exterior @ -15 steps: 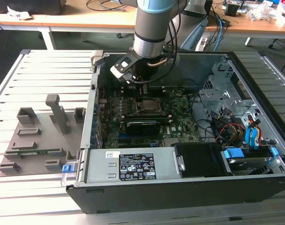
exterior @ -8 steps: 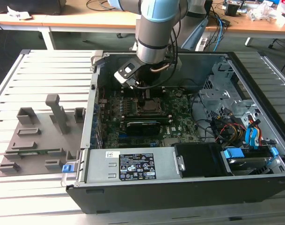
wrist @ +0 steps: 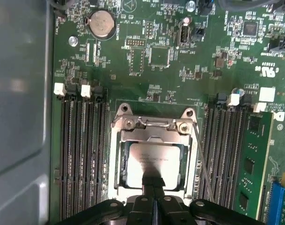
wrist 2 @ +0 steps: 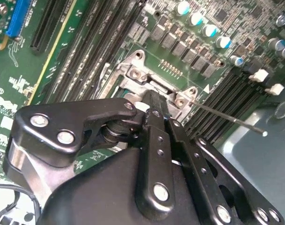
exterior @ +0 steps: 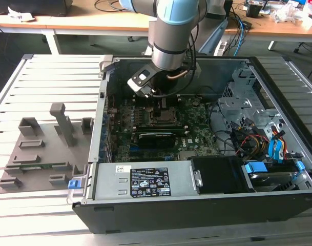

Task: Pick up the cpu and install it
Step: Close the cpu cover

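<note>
Sitting flat in socket (wrist: 115,159), cpu (wrist: 147,157); gripper (wrist: 151,179), jaws together, over its edge. A skewed push could damage the socket.

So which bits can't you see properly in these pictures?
- First wrist view: the near edge of the cpu is covered by the claw. Whether the claw touches the cpu cannot be told.
- Second wrist view: most of the socket is blocked by the claw in front of it.
- Exterior view: the inside of the socket is too small to make out, just below the arm.
</note>
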Tool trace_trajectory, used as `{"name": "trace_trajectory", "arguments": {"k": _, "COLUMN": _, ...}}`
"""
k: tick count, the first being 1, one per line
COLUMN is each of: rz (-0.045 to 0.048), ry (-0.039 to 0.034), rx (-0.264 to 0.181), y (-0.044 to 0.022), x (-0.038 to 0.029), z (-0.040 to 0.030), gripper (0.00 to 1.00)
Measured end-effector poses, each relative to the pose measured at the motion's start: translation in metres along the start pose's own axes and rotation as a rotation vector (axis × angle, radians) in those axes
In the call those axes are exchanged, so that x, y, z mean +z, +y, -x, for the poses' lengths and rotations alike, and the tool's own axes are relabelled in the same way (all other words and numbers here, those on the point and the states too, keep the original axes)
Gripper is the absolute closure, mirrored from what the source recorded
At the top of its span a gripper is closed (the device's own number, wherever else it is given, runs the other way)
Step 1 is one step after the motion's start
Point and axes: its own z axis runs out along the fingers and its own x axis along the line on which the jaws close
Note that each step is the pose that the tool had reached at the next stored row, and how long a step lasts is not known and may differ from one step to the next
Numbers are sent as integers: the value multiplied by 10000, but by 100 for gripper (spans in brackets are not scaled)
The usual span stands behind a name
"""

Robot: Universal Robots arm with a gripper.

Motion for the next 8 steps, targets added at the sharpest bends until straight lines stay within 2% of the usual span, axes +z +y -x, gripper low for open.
{"name": "trace_trajectory", "arguments": {"k": 1, "rz": -2, "ry": -37, "rx": 4, "y": 51, "x": -4, "z": 4, "gripper": 89}}
{"name": "trace_trajectory", "arguments": {"k": 2, "rz": -2, "ry": -42, "rx": 3, "y": 108, "x": -10, "z": 7, "gripper": 89}}
{"name": "trace_trajectory", "arguments": {"k": 6, "rz": -2, "ry": -57, "rx": 4, "y": 185, "x": -42, "z": 12, "gripper": 89}}
{"name": "trace_trajectory", "arguments": {"k": 8, "rz": -4, "ry": -78, "rx": 7, "y": 191, "x": -82, "z": 14, "gripper": 89}}
